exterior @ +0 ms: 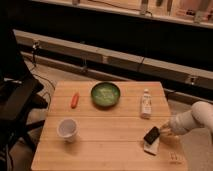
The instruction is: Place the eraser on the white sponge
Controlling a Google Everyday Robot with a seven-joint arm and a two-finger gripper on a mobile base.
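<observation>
The black eraser sits tilted at the right front of the wooden table, its lower end over the flat off-white sponge. My gripper comes in from the right on a white arm and is at the eraser's right edge, touching or holding it. The sponge is partly covered by the eraser.
A green bowl stands at the table's back centre. An orange carrot-like item lies to its left. A white cup stands at front left. A white bottle lies just behind the gripper. A dark chair is left of the table.
</observation>
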